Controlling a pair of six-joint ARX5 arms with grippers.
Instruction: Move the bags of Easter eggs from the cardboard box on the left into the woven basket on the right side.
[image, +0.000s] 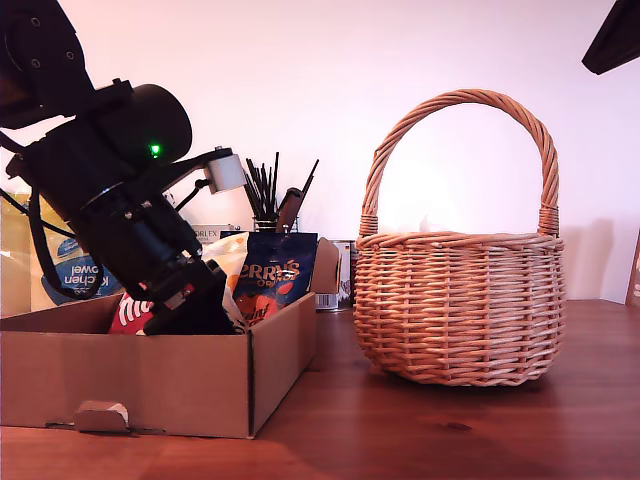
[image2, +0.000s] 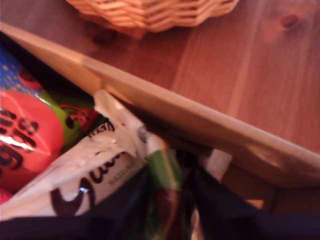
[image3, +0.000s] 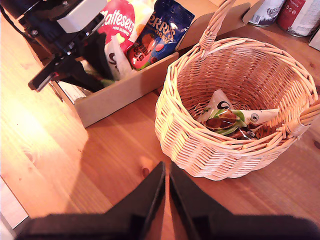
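My first gripper (image: 205, 312) is lowered into the cardboard box (image: 150, 375), which stands on the wooden desk (image: 420, 430) at the exterior view's left. In the first wrist view its jaws are nearly closed on the edge of a white bag with dark script and a green egg print (image2: 100, 175), close against the box wall nearest the basket. Beside this bag in the box lie a red-and-cream Maltesers bag (image3: 120, 20) and a dark blue Terry's bag (image: 275, 275), the latter leaning upright toward the box's back. The woven basket (image: 460, 305) stands on the desk at the exterior view's right, just beside the box and not touching it, with its arched handle upright. Inside the basket lie two white bags with brown eggs on a green print (image3: 232, 120), resting on the bottom. My second gripper (image3: 167, 187) hovers above the desk in front of the basket, its jaws closed together and holding nothing.
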